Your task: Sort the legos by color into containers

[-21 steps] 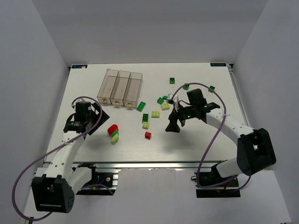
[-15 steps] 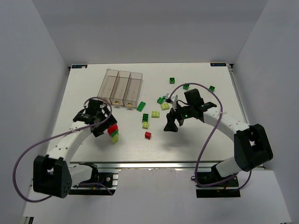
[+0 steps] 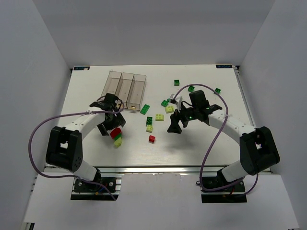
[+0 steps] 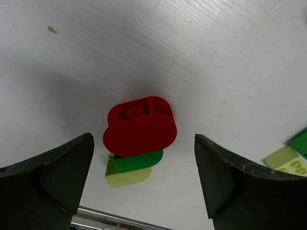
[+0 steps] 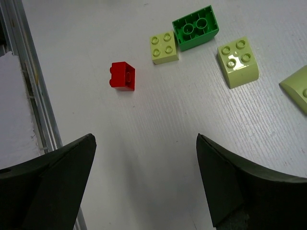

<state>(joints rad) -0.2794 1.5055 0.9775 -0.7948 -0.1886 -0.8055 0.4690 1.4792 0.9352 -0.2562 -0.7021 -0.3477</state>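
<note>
Left gripper (image 3: pixel 111 125) hung wide open and empty, pointing down over a red rounded brick (image 4: pixel 140 132) stacked on a green brick (image 4: pixel 138 162), its arm bent inward. Right gripper (image 5: pixel 145 139), equally spread and empty, hovered short of a small red brick (image 5: pixel 123 76). Containers (image 3: pixel 123 89) lay just beyond the left gripper.

Bare desk (image 5: pixel 144 191) is lying open between the spread jaws of the right hand (image 5: pixel 144 139); a stacked red brick (image 4: pixel 140 125) is standing between the jaws of the left hand (image 4: pixel 143 143).
</note>
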